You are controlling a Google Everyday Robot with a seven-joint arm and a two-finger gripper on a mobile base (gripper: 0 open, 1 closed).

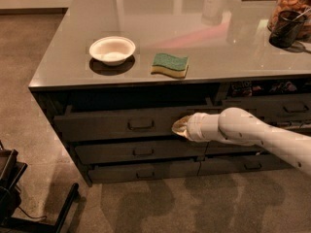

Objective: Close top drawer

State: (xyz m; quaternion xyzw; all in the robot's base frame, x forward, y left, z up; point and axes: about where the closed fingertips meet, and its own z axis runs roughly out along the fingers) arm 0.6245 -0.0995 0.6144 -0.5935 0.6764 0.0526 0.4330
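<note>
The top drawer (97, 125) is a wide dark-grey drawer under the left part of the counter, with a small loop handle (141, 125) at its middle. It stands only slightly out from the cabinet, with a thin dark gap above its front. My gripper (179, 127) comes in from the right on a white arm (252, 135) and rests against the drawer front, just right of the handle.
On the glossy counter (160, 28) sit a white bowl (112, 49) and a green-and-yellow sponge (169, 64). A dark cup (286, 28) and jar stand at the far right. Two lower drawers (141, 152) are shut. A black stand (14, 193) is on the floor at left.
</note>
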